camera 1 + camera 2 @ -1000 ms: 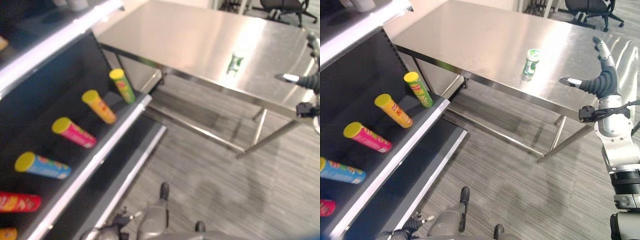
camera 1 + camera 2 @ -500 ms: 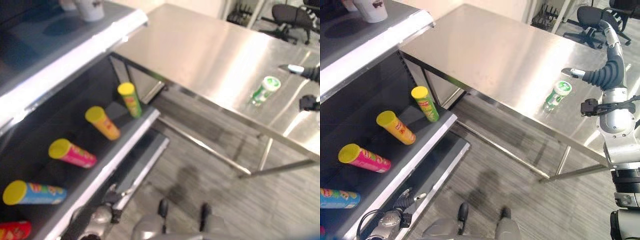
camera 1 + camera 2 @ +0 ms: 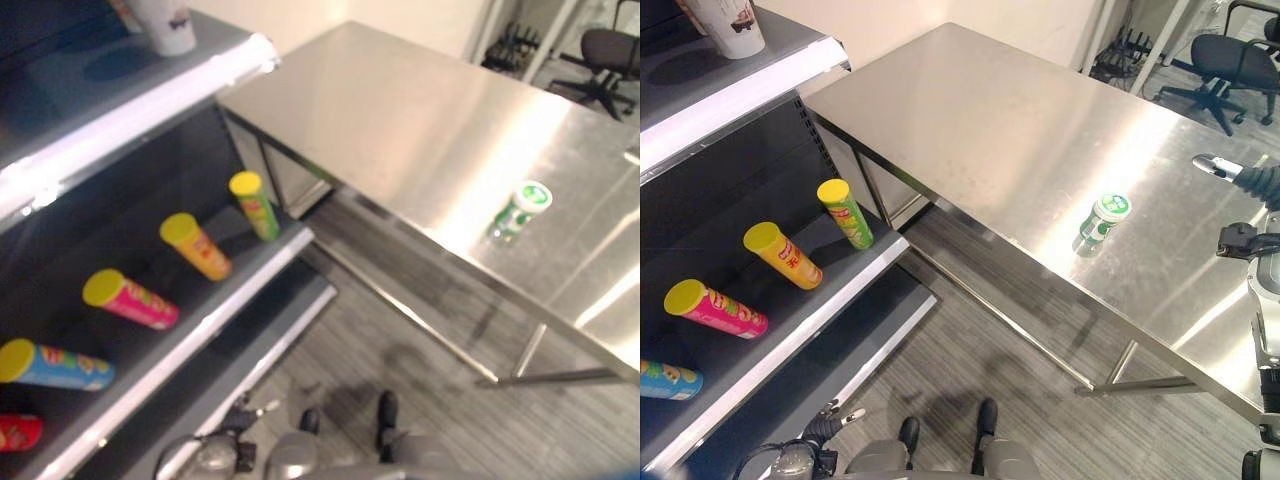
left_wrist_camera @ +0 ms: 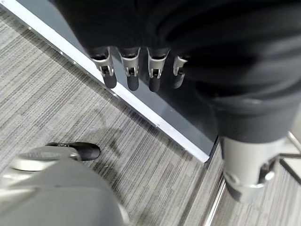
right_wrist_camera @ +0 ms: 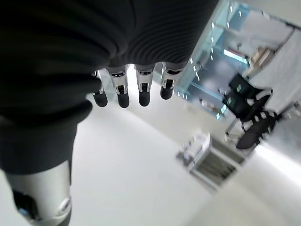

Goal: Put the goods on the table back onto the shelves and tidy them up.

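A single green-and-white can (image 3: 1100,224) stands upright on the steel table (image 3: 970,110), toward its near right edge, well apart from the shelf unit (image 3: 800,330) on the left. That can looks like the one item left to go back. The right hand (image 3: 1240,178) hovers to the right of it, above the table, not touching; in its wrist view the fingers (image 5: 121,93) hang straight and relaxed with nothing in them. The left hand (image 4: 141,70) hangs low beside the bottom of the shelf, fingers equally loose and empty.

To do this step well, I'd say the right hand should come in level from the side and close round the can's body below the lid, thumb opposite the fingers, before lifting (the steel top looks slick, so a glancing touch could tip the can or send it sliding). Once held, it has to cross over to the shelf, where a yellow-lidded green tube (image 3: 846,212), an orange tube (image 3: 783,255), a pink tube (image 3: 715,308) and a blue tube (image 3: 665,380) stand in a row, with a white cup (image 3: 728,22) on the shelf above.

Compared with half a second ago, the whole view has swung, so more of the table's far side shows; the right hand now sits farther right and lower in the picture, with less of the arm visible. The can appears not to have moved on the table.
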